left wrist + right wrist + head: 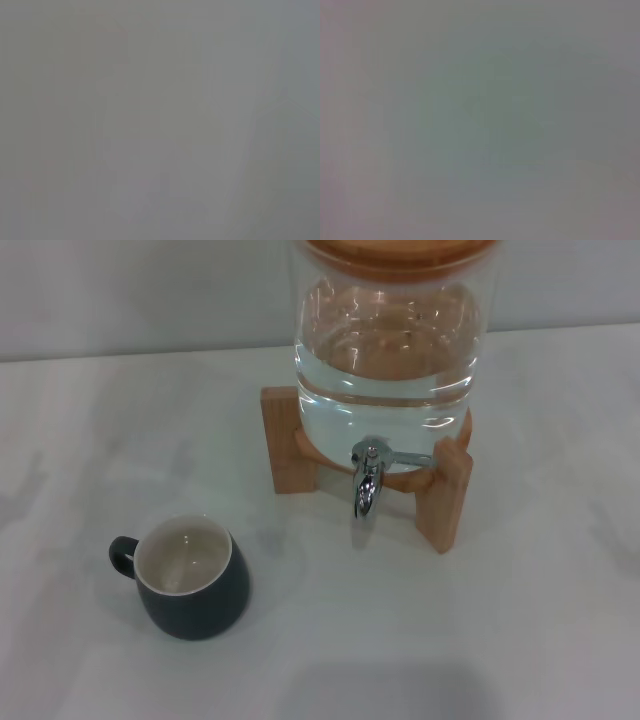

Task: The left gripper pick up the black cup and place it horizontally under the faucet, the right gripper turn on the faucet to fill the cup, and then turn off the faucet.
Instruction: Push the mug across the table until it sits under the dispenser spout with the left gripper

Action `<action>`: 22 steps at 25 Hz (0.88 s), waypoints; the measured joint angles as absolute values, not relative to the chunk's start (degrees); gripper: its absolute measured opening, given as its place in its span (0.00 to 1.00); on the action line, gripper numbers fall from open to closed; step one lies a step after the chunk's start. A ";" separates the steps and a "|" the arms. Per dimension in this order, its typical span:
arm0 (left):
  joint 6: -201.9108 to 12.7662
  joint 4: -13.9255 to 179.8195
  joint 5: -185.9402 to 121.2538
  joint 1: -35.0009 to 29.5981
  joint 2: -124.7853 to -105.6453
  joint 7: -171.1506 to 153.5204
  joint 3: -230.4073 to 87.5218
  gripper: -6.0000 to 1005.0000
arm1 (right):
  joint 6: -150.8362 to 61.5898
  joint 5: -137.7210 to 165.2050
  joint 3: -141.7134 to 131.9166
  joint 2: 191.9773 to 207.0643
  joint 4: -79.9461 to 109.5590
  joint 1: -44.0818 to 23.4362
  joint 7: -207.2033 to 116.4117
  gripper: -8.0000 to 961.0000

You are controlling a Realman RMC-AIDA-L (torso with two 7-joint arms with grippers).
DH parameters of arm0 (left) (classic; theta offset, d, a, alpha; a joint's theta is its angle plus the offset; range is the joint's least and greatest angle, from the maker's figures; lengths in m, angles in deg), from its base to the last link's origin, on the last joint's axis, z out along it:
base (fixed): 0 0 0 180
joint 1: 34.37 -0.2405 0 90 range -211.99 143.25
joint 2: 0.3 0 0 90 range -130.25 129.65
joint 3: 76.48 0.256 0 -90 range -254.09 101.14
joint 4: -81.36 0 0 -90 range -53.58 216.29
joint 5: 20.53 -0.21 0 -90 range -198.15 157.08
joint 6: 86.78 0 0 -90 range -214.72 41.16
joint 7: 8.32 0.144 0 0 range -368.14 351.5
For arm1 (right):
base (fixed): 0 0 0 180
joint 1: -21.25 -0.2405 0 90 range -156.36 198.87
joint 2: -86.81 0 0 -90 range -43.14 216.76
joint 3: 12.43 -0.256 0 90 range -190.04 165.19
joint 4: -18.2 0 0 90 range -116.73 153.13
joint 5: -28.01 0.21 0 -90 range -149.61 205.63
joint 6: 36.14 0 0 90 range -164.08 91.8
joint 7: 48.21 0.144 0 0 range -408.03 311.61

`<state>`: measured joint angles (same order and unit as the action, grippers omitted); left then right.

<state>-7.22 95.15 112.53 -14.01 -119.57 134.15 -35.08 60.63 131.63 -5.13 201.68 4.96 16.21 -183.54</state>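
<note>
The black cup (190, 580) stands upright on the white table (520, 620) at the front left, its off-white inside empty and its loop handle pointing left. The chrome faucet (367, 480) juts from the front of the clear glass water jar (385, 350), spout down, its lever pointing right. The cup is well left of the faucet and nearer to me. Neither the left gripper nor the right gripper shows in the head view. Both wrist views show only a plain grey surface.
The jar holds water and rests on a wooden cross stand (440, 495) at the back centre. It has a wooden lid (400, 255). A pale wall runs behind the table.
</note>
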 joint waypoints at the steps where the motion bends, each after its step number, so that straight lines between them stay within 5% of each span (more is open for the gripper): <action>1: -7.23 95.15 112.53 -14.07 -119.57 134.12 -35.08 0.85 | 60.63 131.63 -5.13 201.68 4.95 16.20 -183.52 0.86; 15: -7.22 95.55 108.83 -14.42 -119.17 131.45 -35.08 0.84 | 60.32 131.63 -5.13 201.68 4.97 16.01 -183.48 0.86; 22: -5.50 101.40 103.96 -19.88 -118.93 124.65 -35.08 0.84 | 60.20 132.17 -5.13 201.65 4.88 16.26 -183.49 0.86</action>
<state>-5.50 101.40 103.96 -19.88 -118.93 124.65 -35.08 60.20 132.17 -5.13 201.65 4.88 16.26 -183.49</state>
